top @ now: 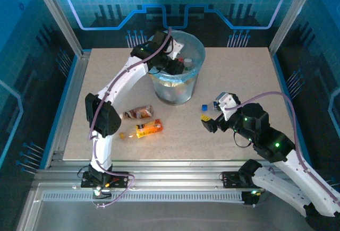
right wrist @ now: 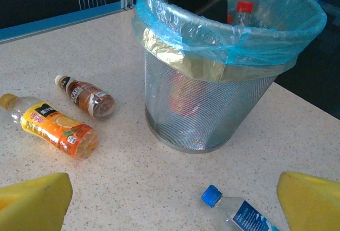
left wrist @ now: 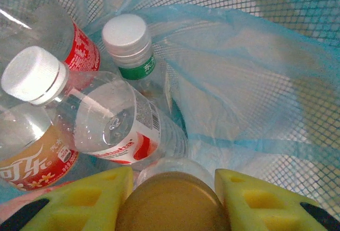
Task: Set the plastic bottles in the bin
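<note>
**Left arm reached into the bin with a bottle as three more lay on the tabletop**

The left gripper (left wrist: 172, 180) was down inside the bin (right wrist: 202, 109), a blue-bagged mesh basket near the middle of the tabletop's (top: 239, 71) far edge, its yellow fingers (left wrist: 101, 194) clamped narrowly on a brown-capped bottle (left wrist: 170, 210) above white-capped bottles (left wrist: 106, 119) already in the bag. The right gripper (right wrist: 170, 204) hung with jaws spread wide and nothing between them, over the right half of the tabletop just short of a blue-capped bottle (right wrist: 234, 212). An orange-labelled bottle (top: 149, 128) and a brown-labelled bottle (top: 138, 113) lay on their sides left of centre, towards the near edge.
</note>
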